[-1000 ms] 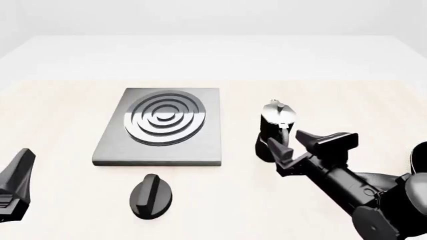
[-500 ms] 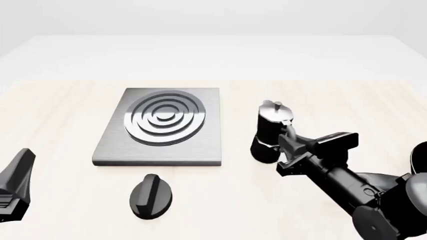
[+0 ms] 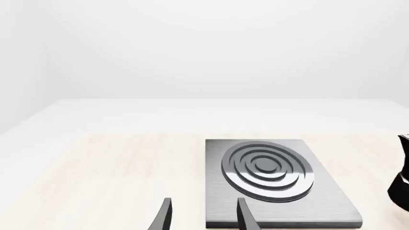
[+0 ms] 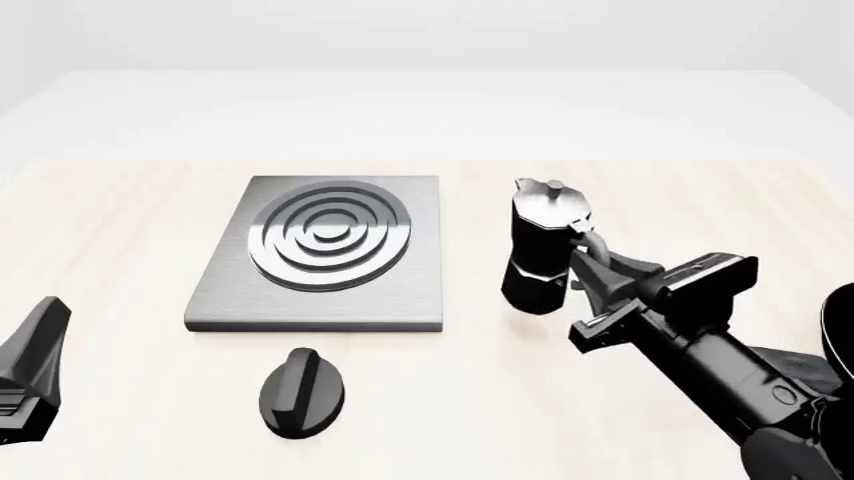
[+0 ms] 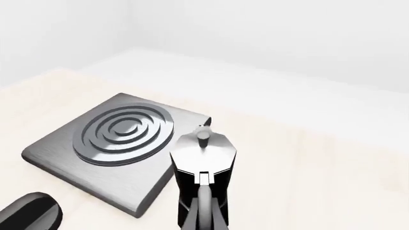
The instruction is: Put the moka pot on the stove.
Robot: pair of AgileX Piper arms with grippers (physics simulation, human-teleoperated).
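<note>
The right gripper (image 4: 597, 262) is clamped on the curved handle of the moka pot (image 4: 541, 248). The pot, black and faceted with a silver lid, is tilted and sits at three o'clock of the stove (image 4: 320, 253), just off its right edge. Bare tabletop (image 4: 120, 220) lies around them. The left gripper (image 3: 203, 221) has its fingers apart, holding nothing.
</note>
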